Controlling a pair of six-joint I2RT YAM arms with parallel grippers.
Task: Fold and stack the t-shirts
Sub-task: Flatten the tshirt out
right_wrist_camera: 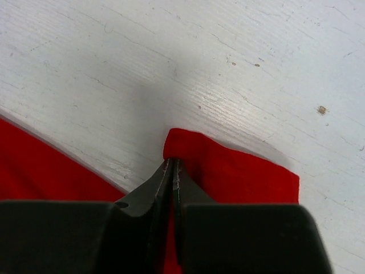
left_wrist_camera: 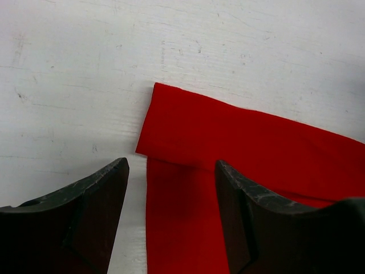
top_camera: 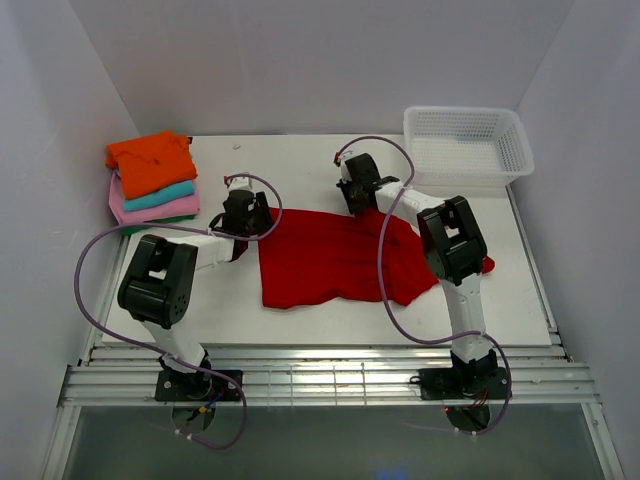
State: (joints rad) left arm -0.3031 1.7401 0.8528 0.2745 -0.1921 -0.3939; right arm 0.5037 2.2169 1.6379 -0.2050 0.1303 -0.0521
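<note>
A bright red t-shirt (top_camera: 325, 258) lies spread across the middle of the table. My right gripper (top_camera: 356, 196) is at its far edge, and in the right wrist view its jaws (right_wrist_camera: 173, 161) are shut on a raised corner of the red cloth (right_wrist_camera: 239, 171). At the shirt's far left corner my left gripper (top_camera: 247, 214) stands open. Seen from the left wrist, the shirt's left edge runs between the fingertips of that gripper (left_wrist_camera: 171, 165), below a folded band of the red t-shirt (left_wrist_camera: 239, 134). A stack of folded t-shirts (top_camera: 152, 178), orange on top, then teal, pink and dark green, sits at the back left.
A white mesh basket (top_camera: 467, 146) stands at the back right corner. White walls close in the table on three sides. A metal rail runs along the near edge (top_camera: 330, 378), where both arm bases are bolted.
</note>
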